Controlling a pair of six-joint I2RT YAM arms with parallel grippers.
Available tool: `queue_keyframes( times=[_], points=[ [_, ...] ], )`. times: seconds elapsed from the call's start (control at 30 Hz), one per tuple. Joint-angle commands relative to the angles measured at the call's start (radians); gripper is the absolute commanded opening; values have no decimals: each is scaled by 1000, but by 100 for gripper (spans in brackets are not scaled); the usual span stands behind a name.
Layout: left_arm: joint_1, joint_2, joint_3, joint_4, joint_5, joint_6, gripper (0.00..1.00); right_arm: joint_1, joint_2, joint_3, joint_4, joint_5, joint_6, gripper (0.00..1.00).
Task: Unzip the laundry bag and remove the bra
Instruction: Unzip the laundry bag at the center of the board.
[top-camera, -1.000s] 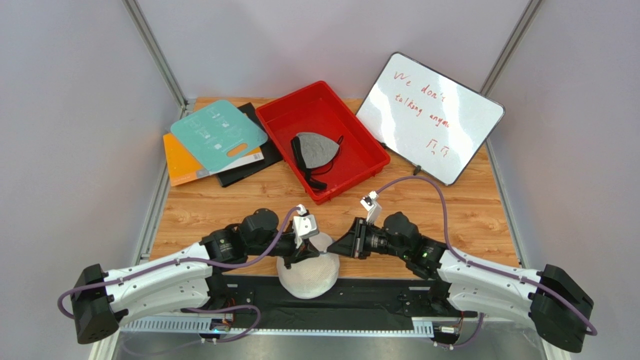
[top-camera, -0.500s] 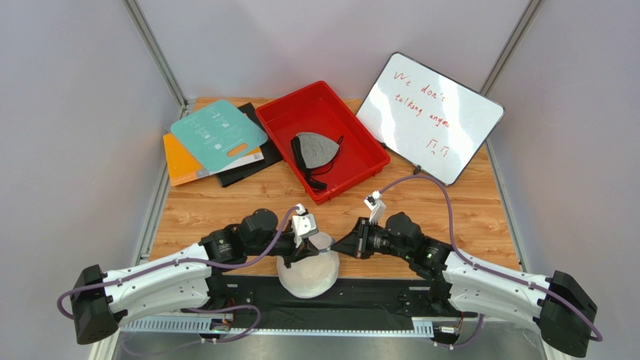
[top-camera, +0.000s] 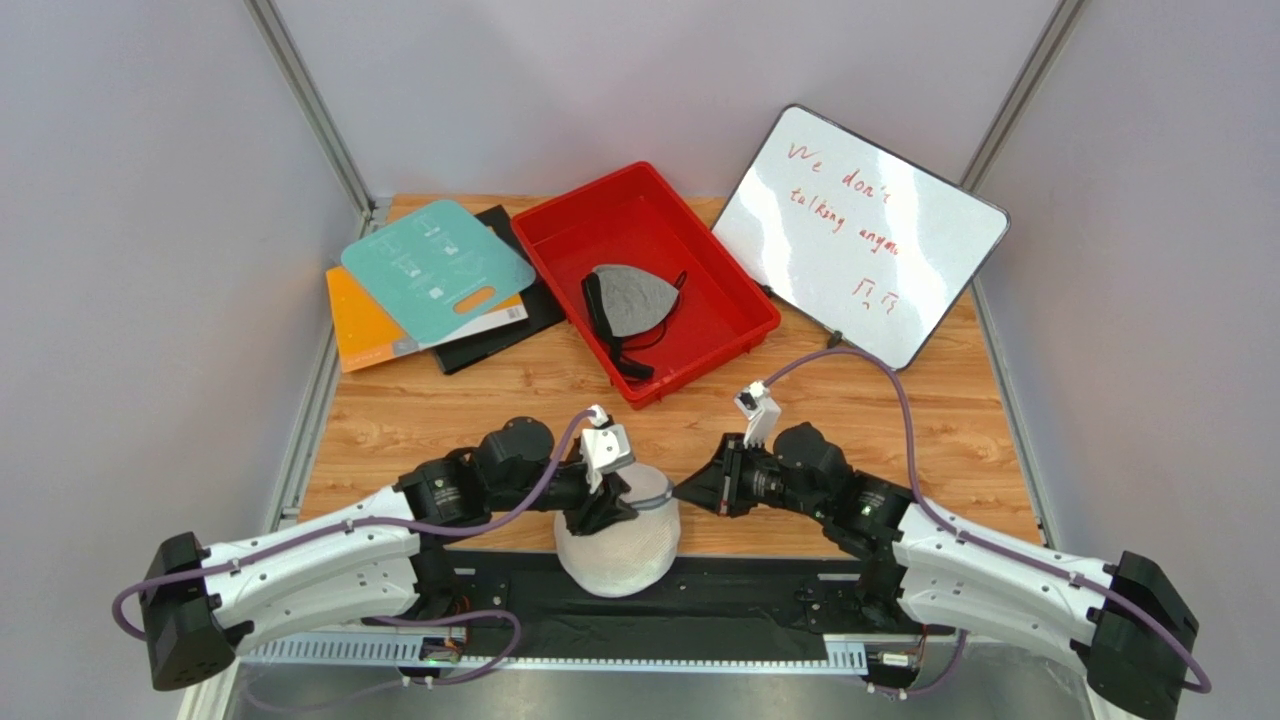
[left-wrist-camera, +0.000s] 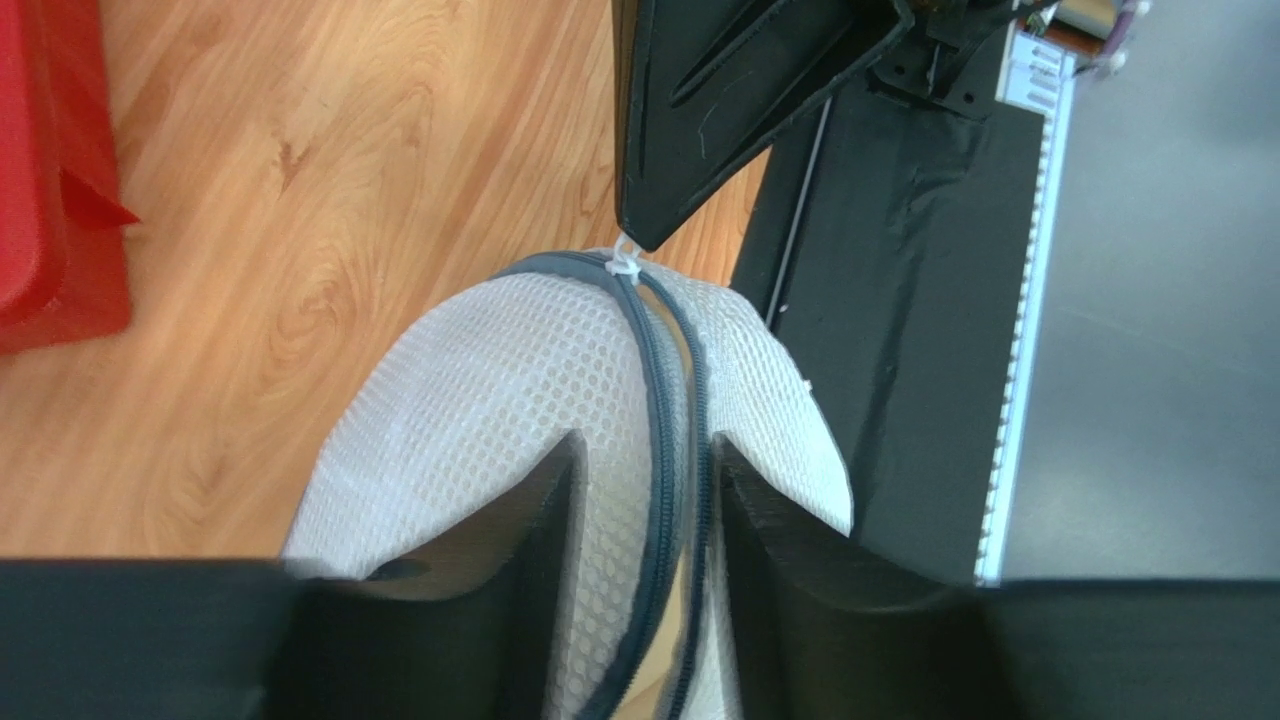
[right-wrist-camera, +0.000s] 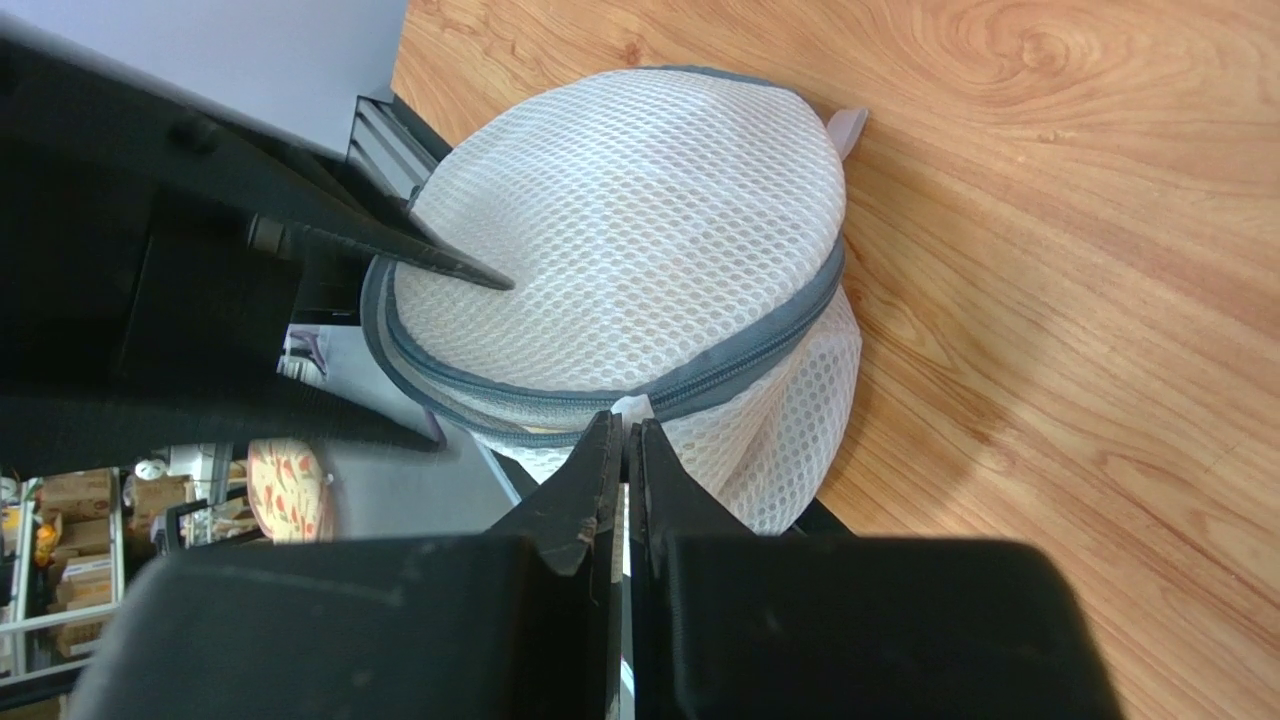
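Now the right hand pinches the laundry bag's zipper pull.

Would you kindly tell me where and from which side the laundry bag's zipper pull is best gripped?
Pinch the small white pull tab sticking out of the grey zipper band on the laundry bag, coming from the right arm's side: it juts that way, thin and flat, clear of the mesh.
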Motion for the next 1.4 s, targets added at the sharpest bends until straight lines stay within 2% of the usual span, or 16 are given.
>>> queue_keyframes(
  times=[0.0,0.17,0.4,0.5,0.63,0.83,1.0,1.1,1.13,1.17,1.37],
  points=[
    [-7,56,89,30,10,3,74,27,-15,76,5,-2,-56,0],
    [-17,143,135,87,39,1,81,78,-15,99,0,13,-66,0],
    [-40,220,152,75,7,-11,81,129,-48,114,-37,46,-70,0],
    [-40,217,142,62,2,-20,74,135,-59,122,-57,56,-76,0],
    [-42,197,126,51,-2,-34,56,136,-62,129,-64,67,-79,0],
    [-42,171,104,28,-10,-46,47,136,-67,148,-124,132,-99,0],
    [-42,149,87,9,-25,-54,34,136,-81,151,-162,197,-104,0],
    [-42,137,78,4,-27,-54,21,133,-91,154,-179,217,-107,0],
    [-42,134,77,2,-30,-57,4,133,-91,154,-182,224,-109,0],
    [-42,125,73,-2,-33,-57,0,127,-94,155,-191,227,-112,0],
    [-42,68,55,-14,-54,-48,0,95,-120,155,-236,250,-122,0]
  ],
)
